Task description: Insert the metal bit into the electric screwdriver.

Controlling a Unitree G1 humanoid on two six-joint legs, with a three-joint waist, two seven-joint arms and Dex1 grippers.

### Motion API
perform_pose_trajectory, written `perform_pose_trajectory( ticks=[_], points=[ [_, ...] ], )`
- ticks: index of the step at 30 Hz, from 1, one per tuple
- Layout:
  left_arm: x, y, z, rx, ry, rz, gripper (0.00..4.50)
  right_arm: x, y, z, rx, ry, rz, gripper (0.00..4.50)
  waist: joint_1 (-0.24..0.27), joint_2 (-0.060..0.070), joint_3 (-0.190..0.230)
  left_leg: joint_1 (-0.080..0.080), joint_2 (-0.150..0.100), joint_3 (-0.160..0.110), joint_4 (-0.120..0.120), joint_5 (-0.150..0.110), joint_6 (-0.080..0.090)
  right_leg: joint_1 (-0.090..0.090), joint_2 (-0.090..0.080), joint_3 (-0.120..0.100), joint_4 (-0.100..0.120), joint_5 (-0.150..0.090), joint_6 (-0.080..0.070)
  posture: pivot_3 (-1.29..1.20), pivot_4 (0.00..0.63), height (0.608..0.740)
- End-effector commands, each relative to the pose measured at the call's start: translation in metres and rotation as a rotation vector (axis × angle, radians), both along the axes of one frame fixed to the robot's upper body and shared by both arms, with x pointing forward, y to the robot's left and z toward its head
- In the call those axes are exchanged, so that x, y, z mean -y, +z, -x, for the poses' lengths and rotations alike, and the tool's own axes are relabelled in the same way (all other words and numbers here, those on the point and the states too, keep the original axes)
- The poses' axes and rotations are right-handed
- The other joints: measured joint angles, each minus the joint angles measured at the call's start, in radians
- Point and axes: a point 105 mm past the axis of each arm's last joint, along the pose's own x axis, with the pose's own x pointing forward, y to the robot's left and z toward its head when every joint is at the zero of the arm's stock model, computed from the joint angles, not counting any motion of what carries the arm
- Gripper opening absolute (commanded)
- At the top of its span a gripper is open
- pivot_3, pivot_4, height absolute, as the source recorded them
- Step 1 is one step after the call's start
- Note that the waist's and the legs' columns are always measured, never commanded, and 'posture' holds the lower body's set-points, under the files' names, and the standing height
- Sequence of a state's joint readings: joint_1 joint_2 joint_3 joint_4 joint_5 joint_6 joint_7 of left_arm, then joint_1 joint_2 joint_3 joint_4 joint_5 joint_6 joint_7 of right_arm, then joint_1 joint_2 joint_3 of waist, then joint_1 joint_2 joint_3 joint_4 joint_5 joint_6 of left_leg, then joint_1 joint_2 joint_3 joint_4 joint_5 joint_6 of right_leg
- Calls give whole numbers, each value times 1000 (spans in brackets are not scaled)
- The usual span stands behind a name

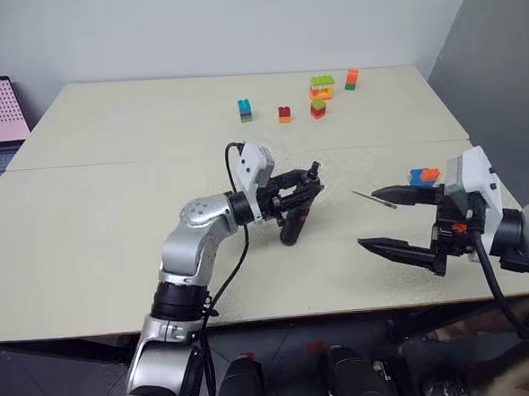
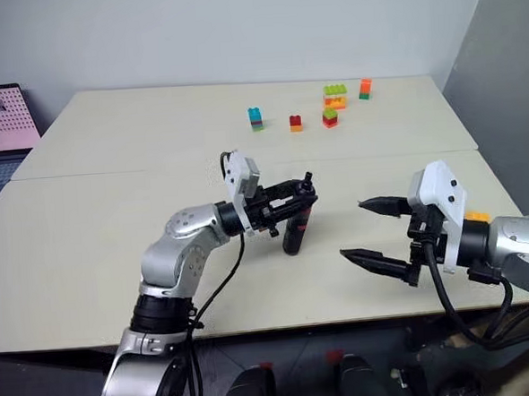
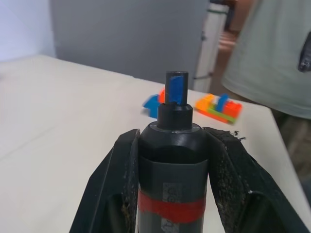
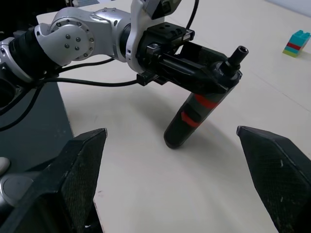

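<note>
The left gripper (image 1: 310,184) is clamped on the electric screwdriver (image 1: 297,216) near its narrow end — the tool tilts, blue tip up and toward the right arm, butt down by the cream table (image 1: 112,198). The right gripper (image 1: 384,219) stands wide apart, holding nothing. The metal bit (image 1: 372,199) lies flat just beside its upper finger. Toy brick stacks (image 1: 317,98) sit toward the far edge, by a grey wall.

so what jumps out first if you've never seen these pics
The left hand, mid-table, is shut on the screwdriver, held tilted with its blue tip up. The right hand hangs open near the table's right edge, with the thin bit lying by it. Small brick stacks dot the far side.
</note>
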State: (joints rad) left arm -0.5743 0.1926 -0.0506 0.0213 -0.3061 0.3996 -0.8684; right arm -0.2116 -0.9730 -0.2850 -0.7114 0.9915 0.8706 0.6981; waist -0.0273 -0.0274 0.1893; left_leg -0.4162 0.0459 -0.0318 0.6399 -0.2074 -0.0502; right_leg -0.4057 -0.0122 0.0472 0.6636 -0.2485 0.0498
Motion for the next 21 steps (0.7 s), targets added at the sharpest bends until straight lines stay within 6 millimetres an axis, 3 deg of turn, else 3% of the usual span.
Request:
perform_pose_trajectory(
  ticks=[1,4,9,14,18,21],
  points=[
    [-6,12,4,94,82,47,1640,-1,6,-1,46,16,31,4500,0,0,0,0,0,0,0,0,0,0,0,0,0,0,0,0,150,740],
    [-12,-6,14,67,100,16,1640,-1,4,-2,45,25,47,4500,-4,0,0,1,0,1,0,0,0,0,0,1,0,0,0,0,150,740],
    [-31,-12,22,35,156,10,1640,1,1,-4,38,20,59,4500,-4,1,-1,1,0,1,0,0,0,0,0,1,0,-2,-4,0,150,740],
    [-37,-15,28,16,177,2,1639,9,-7,-12,23,-14,95,4500,-2,1,-1,2,0,1,2,0,0,1,0,1,0,-2,-5,0,150,740],
    [-32,-18,31,15,165,-12,1639,22,-13,-39,28,-93,130,4500,-4,1,-1,2,0,2,3,0,0,1,0,2,0,-1,-6,0,150,740],
    [-28,-19,31,14,164,-11,1638,38,-27,-72,-17,-209,229,4500,-5,2,-1,2,0,3,3,0,0,1,0,3,0,-1,-6,0,150,740]
  ],
)
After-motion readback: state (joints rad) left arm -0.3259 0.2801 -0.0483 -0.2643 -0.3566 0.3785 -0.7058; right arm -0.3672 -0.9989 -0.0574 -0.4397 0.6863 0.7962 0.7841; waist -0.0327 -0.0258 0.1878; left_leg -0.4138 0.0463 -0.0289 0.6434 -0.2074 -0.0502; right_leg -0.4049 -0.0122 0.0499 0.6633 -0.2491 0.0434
